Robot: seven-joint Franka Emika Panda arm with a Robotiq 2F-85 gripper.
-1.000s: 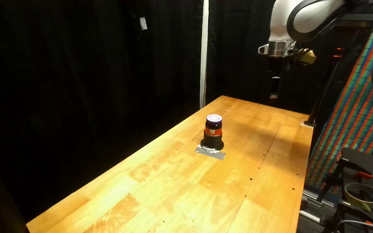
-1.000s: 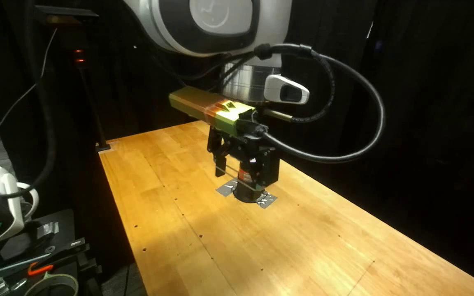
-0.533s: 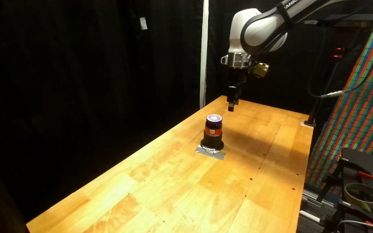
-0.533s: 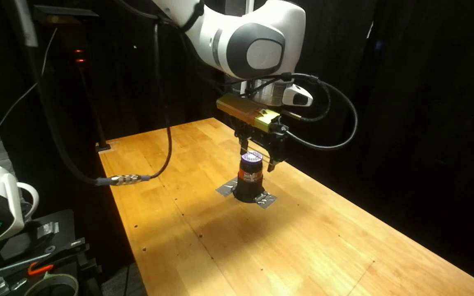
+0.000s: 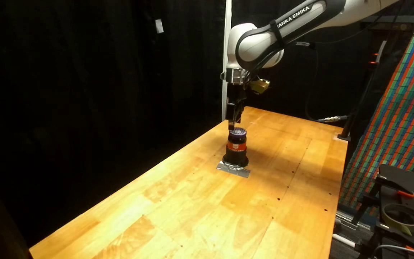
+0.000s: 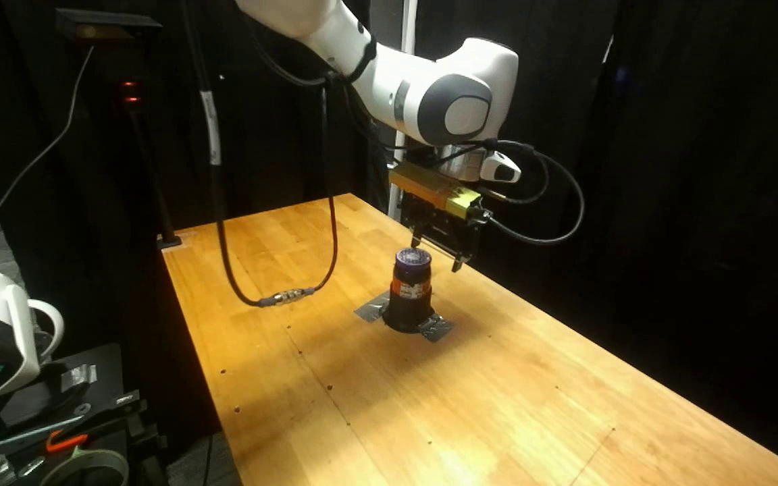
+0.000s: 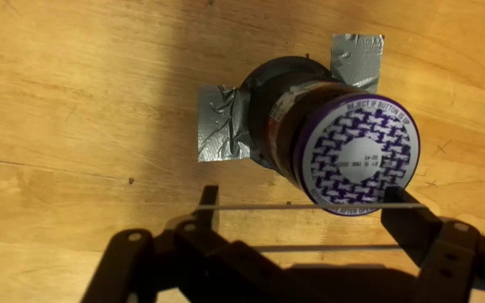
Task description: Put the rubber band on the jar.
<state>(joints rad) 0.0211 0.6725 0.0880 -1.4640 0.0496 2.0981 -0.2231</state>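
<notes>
The jar (image 5: pixel 237 147) stands upright in a black holder (image 6: pixel 407 316) in both exterior views, with an orange label and a purple-rimmed, white-patterned lid (image 7: pixel 360 155). My gripper (image 7: pixel 302 198) is open. The thin pale rubber band (image 7: pixel 267 206) is stretched around both spread fingers (image 7: pixel 411 227), its two strands running across the gap. In the wrist view the right fingertip and near strand overlap the lid's lower edge. In an exterior view the gripper (image 6: pixel 437 256) is just behind and right of the lid, about lid height or slightly above. I cannot tell whether they touch.
Silver tape strips (image 7: pixel 223 126) fix the holder to the wooden table (image 5: pixel 192 216). A thin pole (image 5: pixel 359 104) stands at the table's far corner. A side cart (image 5: pixel 408 187) holds a tape roll (image 5: pixel 403 217). A cable (image 6: pixel 227 250) hangs from the arm.
My gripper has moved in over the table and down to the jar, leftward in an exterior view with the jar in front. The band stays stretched on the fingers. The jar has not moved.
</notes>
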